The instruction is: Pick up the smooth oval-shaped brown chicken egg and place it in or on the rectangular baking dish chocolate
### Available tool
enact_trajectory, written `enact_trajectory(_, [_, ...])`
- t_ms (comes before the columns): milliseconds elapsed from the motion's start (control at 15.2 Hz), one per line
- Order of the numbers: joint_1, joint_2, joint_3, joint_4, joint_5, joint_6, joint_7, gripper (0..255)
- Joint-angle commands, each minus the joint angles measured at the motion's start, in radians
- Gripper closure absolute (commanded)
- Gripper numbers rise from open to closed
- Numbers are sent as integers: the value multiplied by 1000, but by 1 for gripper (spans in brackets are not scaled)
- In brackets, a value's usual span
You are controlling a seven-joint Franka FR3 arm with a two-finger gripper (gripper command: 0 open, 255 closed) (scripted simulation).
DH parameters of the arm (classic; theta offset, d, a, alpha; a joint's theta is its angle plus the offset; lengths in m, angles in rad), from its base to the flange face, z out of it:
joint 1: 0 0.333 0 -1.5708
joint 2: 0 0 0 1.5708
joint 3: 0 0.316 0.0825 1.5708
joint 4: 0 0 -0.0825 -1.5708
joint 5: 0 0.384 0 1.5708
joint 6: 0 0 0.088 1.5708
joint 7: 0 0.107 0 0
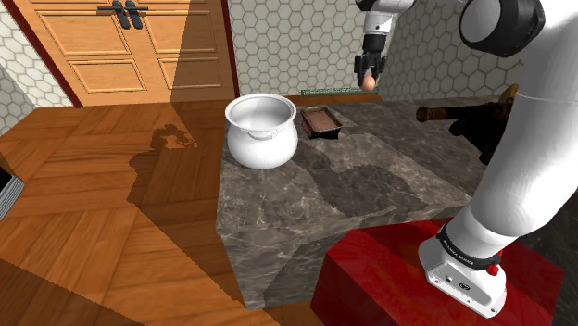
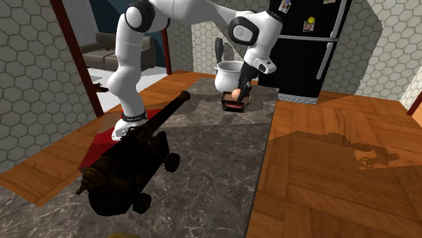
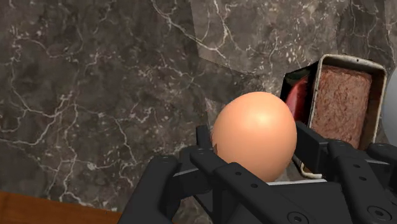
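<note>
Holding egg aloft | pincer clenched on it, above worktop | step: transport | next, I judge: centre over dish, lower, release gently.

Shoulder and second exterior views face each other across the counter; wrist view looks closely down.

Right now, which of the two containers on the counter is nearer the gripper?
The rectangular baking dish with brown filling, close by the gripper holding the egg; the round white pot stands farther off.
</note>
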Motion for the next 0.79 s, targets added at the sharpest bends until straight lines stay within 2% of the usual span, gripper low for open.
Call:
enact_trajectory(0, [33, -14, 17, -16, 5, 9, 48, 255])
enact_trajectory(726, [186, -47, 108, -56, 37, 54, 282, 255])
